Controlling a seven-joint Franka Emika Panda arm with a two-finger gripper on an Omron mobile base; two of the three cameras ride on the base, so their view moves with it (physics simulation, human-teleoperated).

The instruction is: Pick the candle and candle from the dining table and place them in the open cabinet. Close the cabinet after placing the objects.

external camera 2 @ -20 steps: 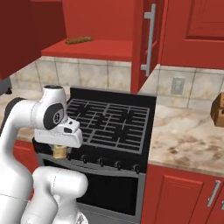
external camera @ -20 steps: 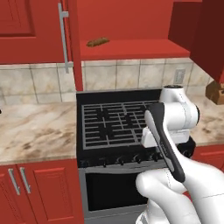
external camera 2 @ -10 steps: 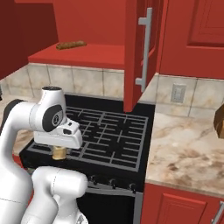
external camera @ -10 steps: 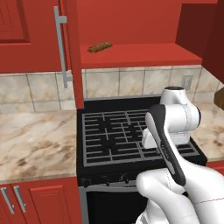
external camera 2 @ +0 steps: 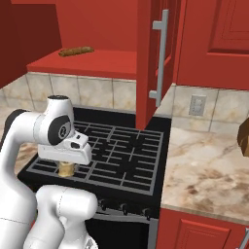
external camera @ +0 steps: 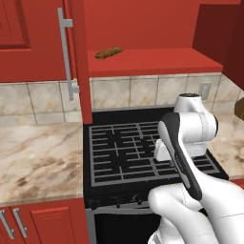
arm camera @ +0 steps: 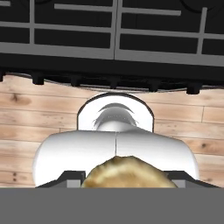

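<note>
Hanging at the upper left of the left base view, the open door [external camera: 78, 57] of the red cabinet [external camera: 157, 33] stands edge-on with its long silver bar handle [external camera: 66, 52] facing left, its lower edge above the left side of the black stove grate [external camera: 128, 152]. To the right of the door the cabinet's red shelf [external camera: 157, 62] lies open, with bare room across most of its width; a brown elongated lump [external camera: 108, 52] lies near its left end. In the right base view the cabinet's other door [external camera 2: 151, 58] hangs in the upper middle of the frame.

Below the shelf runs a tiled backsplash [external camera: 143, 90], and marbled stone countertop [external camera: 38, 162] spreads at the lower left, with red drawer fronts [external camera: 43, 224] beneath.

In the right base view the gripper [external camera 2: 68, 168] points down at the lower left of the frame, over the front edge of the grate, with the golden-tan candle [external camera 2: 67, 168] showing just under the hand. In the hand view the candle [arm camera: 127, 173] sits at the bottom centre between the two finger tips [arm camera: 70, 177], so the jaws are closed on it. Wooden floor [arm camera: 26, 113] shows beneath.
</note>
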